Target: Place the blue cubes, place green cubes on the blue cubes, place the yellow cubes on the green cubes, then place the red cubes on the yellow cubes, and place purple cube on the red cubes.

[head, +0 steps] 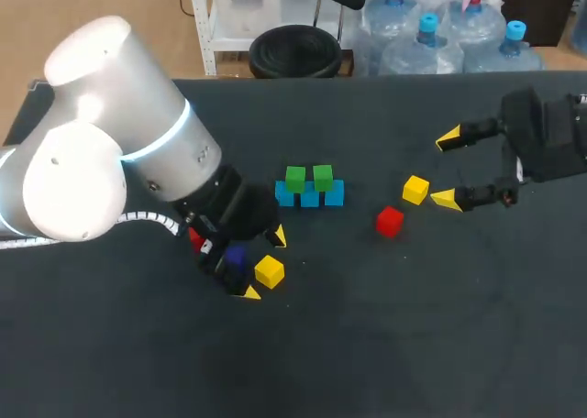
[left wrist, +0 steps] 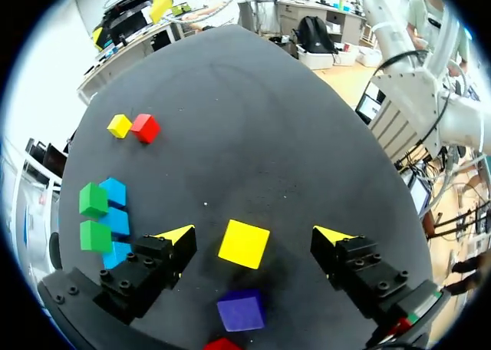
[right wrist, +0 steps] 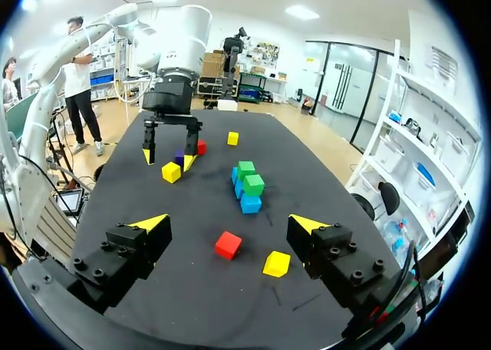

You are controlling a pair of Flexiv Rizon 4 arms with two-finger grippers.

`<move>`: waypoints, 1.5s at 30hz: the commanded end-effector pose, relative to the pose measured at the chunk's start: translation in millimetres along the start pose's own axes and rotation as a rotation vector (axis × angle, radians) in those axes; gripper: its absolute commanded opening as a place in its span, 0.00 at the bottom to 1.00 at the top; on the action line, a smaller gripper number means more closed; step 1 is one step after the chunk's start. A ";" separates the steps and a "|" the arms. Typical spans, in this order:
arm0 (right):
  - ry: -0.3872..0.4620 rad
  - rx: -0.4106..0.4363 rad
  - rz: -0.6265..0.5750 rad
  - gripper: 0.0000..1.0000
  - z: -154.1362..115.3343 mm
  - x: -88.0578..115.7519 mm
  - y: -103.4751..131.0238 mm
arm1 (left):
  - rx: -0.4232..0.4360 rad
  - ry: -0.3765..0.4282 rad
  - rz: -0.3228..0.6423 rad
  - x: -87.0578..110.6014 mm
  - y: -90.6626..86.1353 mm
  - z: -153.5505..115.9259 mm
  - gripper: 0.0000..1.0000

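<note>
The left gripper (head: pixel 263 265) is at left-centre of the head view. Its fingers are wide apart around a yellow cube (left wrist: pixel 244 243), which sits slightly turned and touches neither. A purple cube (left wrist: pixel 241 310) lies just beside it, closer to the wrist. The right gripper (head: pixel 448 169), at upper right, is spread and empty. In the centre, three blue cubes (head: pixel 309 195) form a row running left to right, carrying two green cubes (head: pixel 294 178).

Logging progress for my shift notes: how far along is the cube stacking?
Done: the row of small blue cubes is down, with two green cubes on it. In hand: the left end effector stands open around a yellow cube on the table, not gripping. Left: the yellow cubes, red cubes and purple cube, all off the stack.
</note>
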State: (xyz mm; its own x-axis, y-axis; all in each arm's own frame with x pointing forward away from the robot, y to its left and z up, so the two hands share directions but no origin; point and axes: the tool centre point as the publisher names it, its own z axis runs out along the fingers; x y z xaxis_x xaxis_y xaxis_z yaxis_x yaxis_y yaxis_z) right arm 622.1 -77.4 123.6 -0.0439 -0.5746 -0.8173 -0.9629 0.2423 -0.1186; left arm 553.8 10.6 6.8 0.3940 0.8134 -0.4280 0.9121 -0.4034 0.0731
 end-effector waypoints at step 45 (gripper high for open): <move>0.002 0.001 0.000 1.00 0.0 -0.3 0.2 | 0.013 -0.002 0.055 -1.6 15.2 -7.2 0.00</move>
State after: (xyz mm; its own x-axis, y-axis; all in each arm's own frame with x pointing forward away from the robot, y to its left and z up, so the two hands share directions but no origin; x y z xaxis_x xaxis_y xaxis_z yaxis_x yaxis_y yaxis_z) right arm 622.1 -77.4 123.6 -0.0439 -0.5746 -0.8172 -0.9629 0.2423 -0.1186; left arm 570.0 4.6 6.7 0.4434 0.7853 -0.4321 0.8866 -0.4551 0.0827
